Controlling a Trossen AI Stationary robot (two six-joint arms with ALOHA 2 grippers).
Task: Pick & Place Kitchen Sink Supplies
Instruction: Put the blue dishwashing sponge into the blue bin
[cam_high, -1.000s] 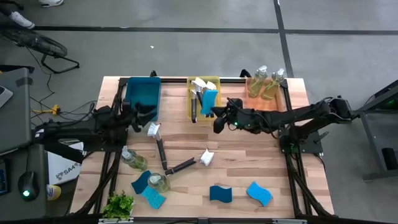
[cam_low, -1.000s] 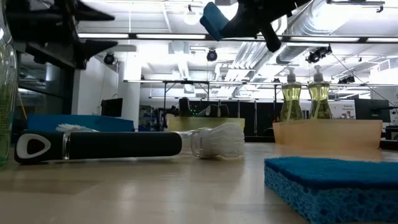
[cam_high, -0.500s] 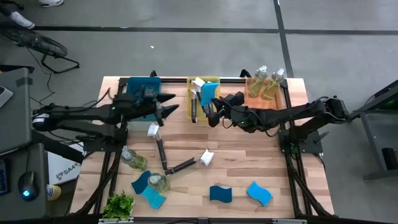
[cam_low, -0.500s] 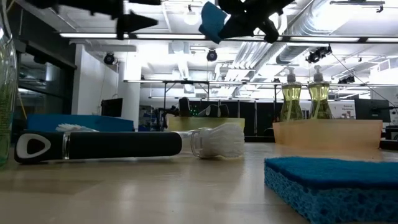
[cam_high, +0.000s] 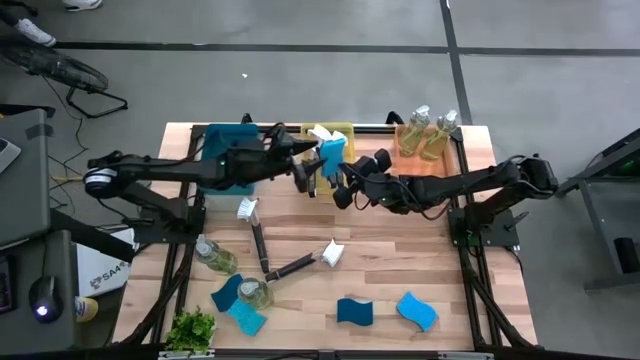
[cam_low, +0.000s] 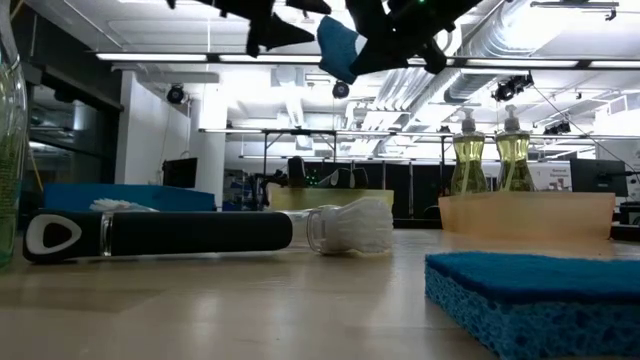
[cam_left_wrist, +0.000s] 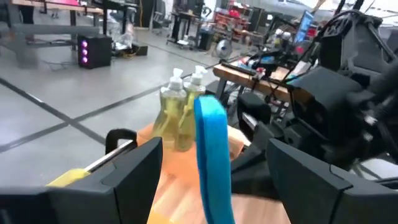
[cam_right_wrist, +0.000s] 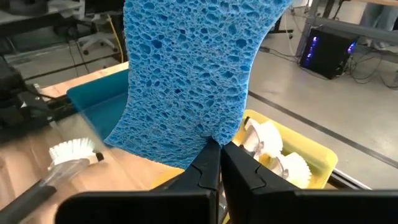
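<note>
Right gripper (cam_right_wrist: 214, 163) is clamping its fingers on the lower edge of a blue sponge (cam_right_wrist: 193, 74), holding it upright in the air over the yellow bin (cam_high: 343, 132) at the table's far middle. Left gripper (cam_high: 300, 150) is reaching in from the left with jaws spread wide, one finger (cam_left_wrist: 134, 171) on each side of the sponge's thin edge, not touching it. A teal bin (cam_high: 230, 152) is sitting left of the yellow one; an orange bin (cam_high: 428, 158) at far right is holding two soap bottles (cam_high: 430, 132). On the near table are lying two dish brushes (cam_high: 275, 262), two more bottles (cam_high: 215, 257), four sponges (cam_high: 355, 311) and a leafy plant (cam_high: 190, 329).
</note>
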